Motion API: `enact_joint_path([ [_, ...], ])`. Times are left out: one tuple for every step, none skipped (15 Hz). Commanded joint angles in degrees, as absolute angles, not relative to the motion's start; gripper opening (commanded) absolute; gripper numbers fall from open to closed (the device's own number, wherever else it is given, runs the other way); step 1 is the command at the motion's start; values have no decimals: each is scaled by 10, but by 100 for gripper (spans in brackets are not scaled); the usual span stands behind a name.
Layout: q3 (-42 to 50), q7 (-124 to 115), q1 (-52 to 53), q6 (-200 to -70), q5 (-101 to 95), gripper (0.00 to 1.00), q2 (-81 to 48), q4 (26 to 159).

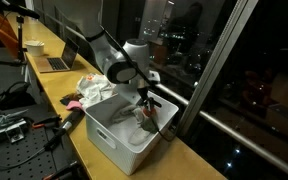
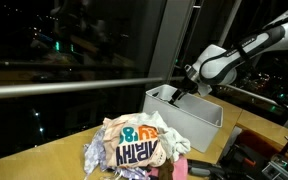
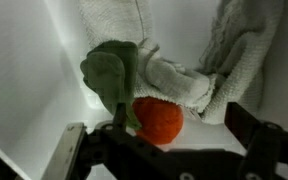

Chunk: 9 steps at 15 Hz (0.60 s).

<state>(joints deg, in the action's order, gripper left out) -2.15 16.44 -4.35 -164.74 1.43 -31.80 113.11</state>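
The black gripper (image 3: 162,150) fills the near edge of the wrist view, its fingers spread wide and clamped on nothing. Just beyond them, a round orange-red soft toy with a green leaf (image 3: 156,118) lies touching a white knitted cloth (image 3: 184,78). Both are inside the white plastic bin (image 1: 109,135) on the wooden tabletop (image 1: 50,82).

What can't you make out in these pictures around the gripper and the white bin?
- Orange round thing with a green leaf: blurred in the wrist view; its kind is unclear.
- White knitted cloth: cut off by the wrist view's top edge.
- White plastic bin: contents hidden by its wall in an exterior view.
- Gripper: fingertips too small and dark in both exterior views.
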Motion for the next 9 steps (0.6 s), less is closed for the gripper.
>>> enact_joint_path([
  [-33, 160, -58, -1646, 1, 100, -383, 1071],
  [-35, 160, -60, -1645, 2, 100, -394, 1064],
  [-39, 160, -62, -1646, 3, 100, -404, 1060],
  [-42, 160, -64, -1648, 4, 100, -414, 1057],
  [-45, 160, -65, -1647, 5, 100, -422, 1053],
  [-47, 160, -67, -1646, 5, 94, -430, 1048],
  [-50, 159, -67, -1646, 5, 74, -437, 1043],
  [-53, 160, -68, -1645, 6, 70, -440, 1040],
  [-55, 160, -69, -1645, 5, 69, -443, 1038],
])
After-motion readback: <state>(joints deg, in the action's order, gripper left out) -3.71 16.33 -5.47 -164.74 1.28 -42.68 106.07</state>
